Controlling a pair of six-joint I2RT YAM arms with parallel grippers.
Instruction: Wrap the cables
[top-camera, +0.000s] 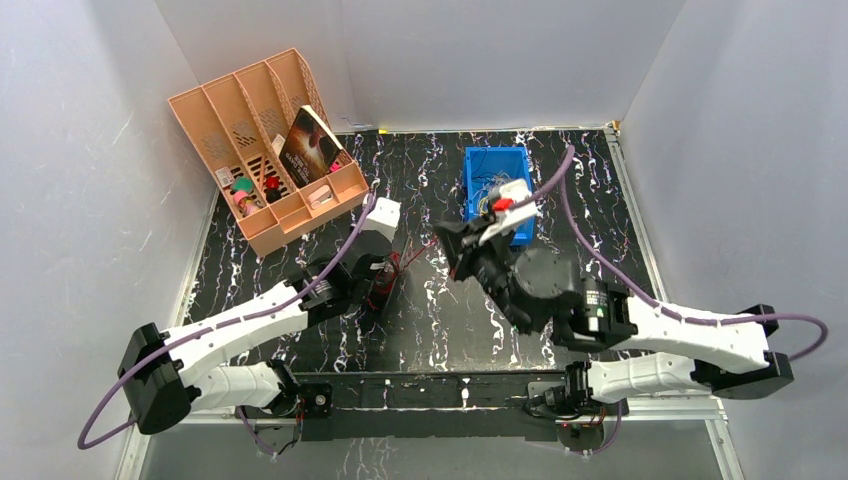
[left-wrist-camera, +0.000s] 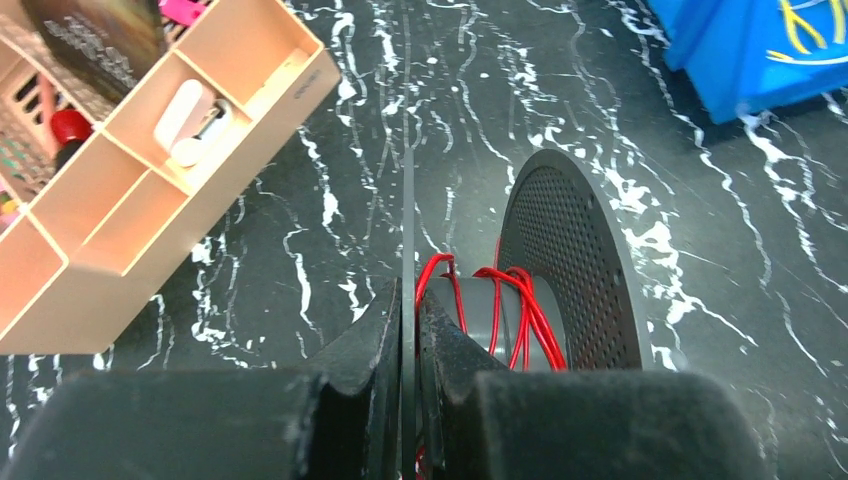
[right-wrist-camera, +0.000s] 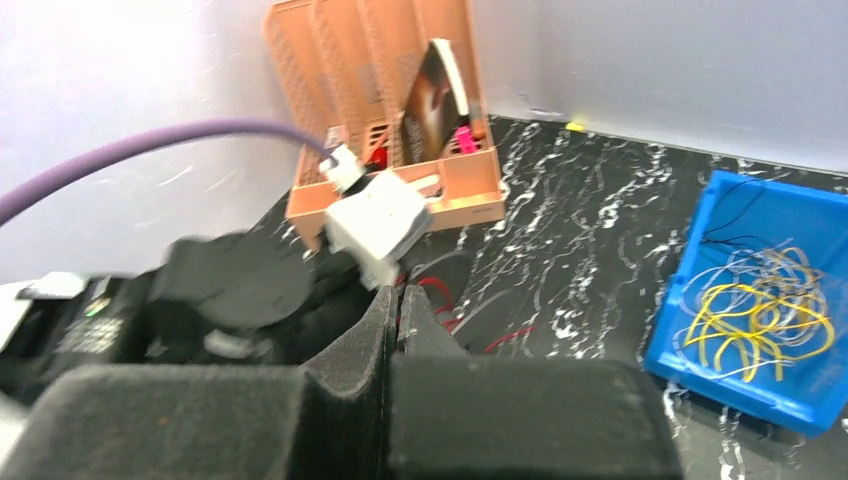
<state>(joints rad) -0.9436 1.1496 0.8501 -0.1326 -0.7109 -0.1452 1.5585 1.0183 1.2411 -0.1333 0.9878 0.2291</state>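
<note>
Cables on spool, just right of left jaws.

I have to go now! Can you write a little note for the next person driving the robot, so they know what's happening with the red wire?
Left end effector: shut on the thin flange of the black spool, holding it steady.
Right end effector: shut, apparently pinching the red cable just off the spool.
Done: a few turns lie round the hub.
Left: wind on the rest. A loose strand trails on the table; how much remains I cannot tell.
</note>
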